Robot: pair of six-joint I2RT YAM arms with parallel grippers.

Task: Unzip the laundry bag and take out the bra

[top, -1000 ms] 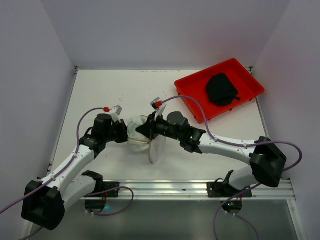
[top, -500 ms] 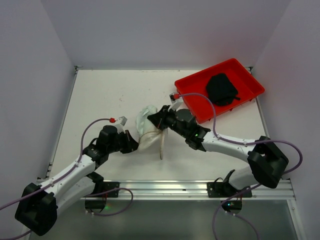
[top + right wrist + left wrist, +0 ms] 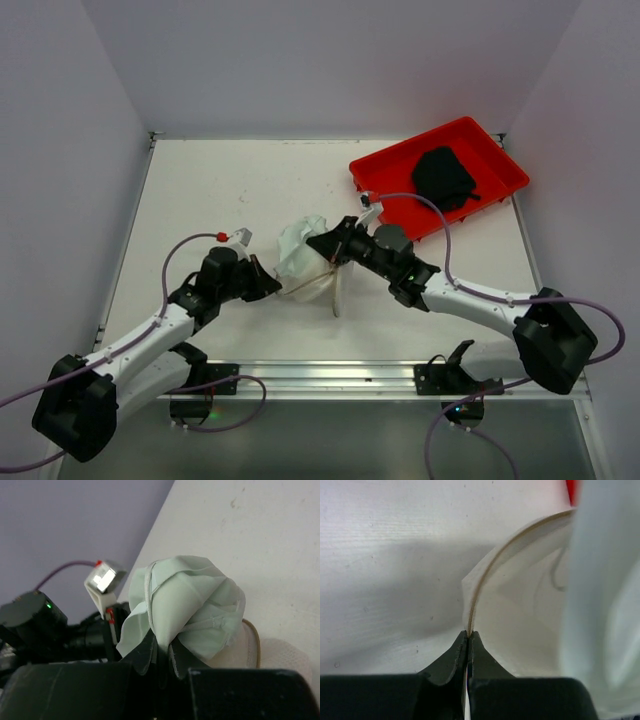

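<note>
Nearest, at left: left fingers [image 3: 449, 664] pressed together on the wire rim [image 3: 485, 587] of the laundry bag [image 3: 520, 625], anchoring that end low over the tabletop [image 3: 385, 555]. Just beyond: bag slumped on the tabletop between the two arms, one round end standing on edge. Above and just past it: bra [image 3: 185, 605], a crumpled pale-green wad, pinched in the right fingers [image 3: 145, 652] and held off the tabletop, touching or just over the bag's far side. Fully clear of the mesh or not: cannot tell. Key relation: bra on the far-right side of the anchored rim, right arm nearer to it. Likely pull: up and away from the left fingers, toward the red tray [image 3: 390, 190], well apart at far right, dark cloth [image 3: 443, 178] lying in it.
</note>
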